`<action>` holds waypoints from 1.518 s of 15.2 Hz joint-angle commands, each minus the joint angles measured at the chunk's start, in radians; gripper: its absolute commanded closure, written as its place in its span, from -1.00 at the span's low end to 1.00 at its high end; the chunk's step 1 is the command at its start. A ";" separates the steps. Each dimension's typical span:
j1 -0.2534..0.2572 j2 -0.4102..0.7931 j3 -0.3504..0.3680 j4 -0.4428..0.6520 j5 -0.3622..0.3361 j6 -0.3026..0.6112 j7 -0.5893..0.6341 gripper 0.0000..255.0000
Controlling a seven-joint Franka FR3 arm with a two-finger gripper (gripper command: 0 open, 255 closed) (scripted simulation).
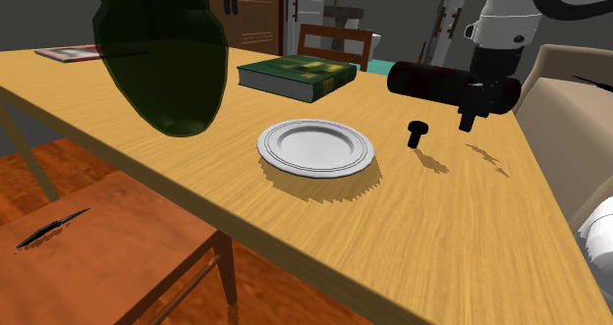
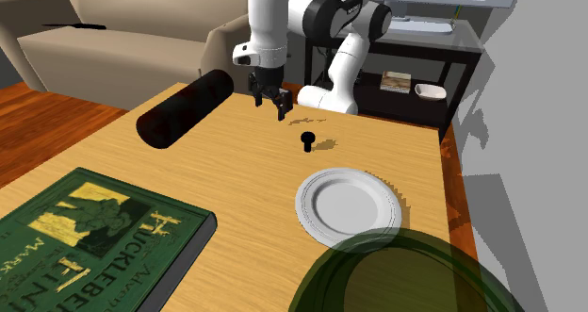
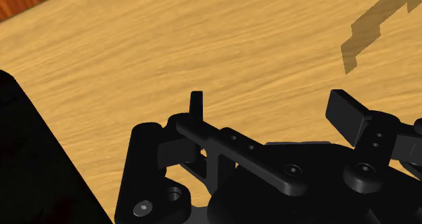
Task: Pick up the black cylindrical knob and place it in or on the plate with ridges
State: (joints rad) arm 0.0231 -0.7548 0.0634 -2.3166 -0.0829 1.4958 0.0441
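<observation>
A small black knob (image 1: 418, 132) (image 2: 307, 140) with a wider cap stands upright on the wooden table. The white plate (image 1: 316, 146) (image 2: 349, 203) with a ridged rim lies a short way from it, toward the shoulder view's left. My black gripper (image 1: 468, 120) (image 2: 281, 110) (image 3: 270, 111) hangs open above the table, up and to the shoulder view's right of the knob, touching nothing. In the wrist view its fingers (image 3: 196, 107) stand apart over bare wood.
A large black cylinder (image 1: 432, 81) (image 2: 184, 107) lies on the table close beside the gripper. A green book (image 1: 298, 76) (image 2: 85, 235) and a dark green translucent vessel (image 1: 162, 58) (image 2: 405, 277) sit past the plate. A wooden chair (image 1: 108, 254) stands below the table's edge.
</observation>
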 commanded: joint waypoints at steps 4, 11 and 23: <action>0.025 0.034 0.045 0.043 0.057 0.001 0.049 -1.00; 0.071 0.132 0.146 0.171 0.167 0.010 0.163 -1.00; 0.098 0.175 0.212 0.142 0.227 0.114 0.225 -1.00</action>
State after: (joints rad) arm 0.1197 -0.5755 0.2736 -2.1510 0.1418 1.5895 0.2696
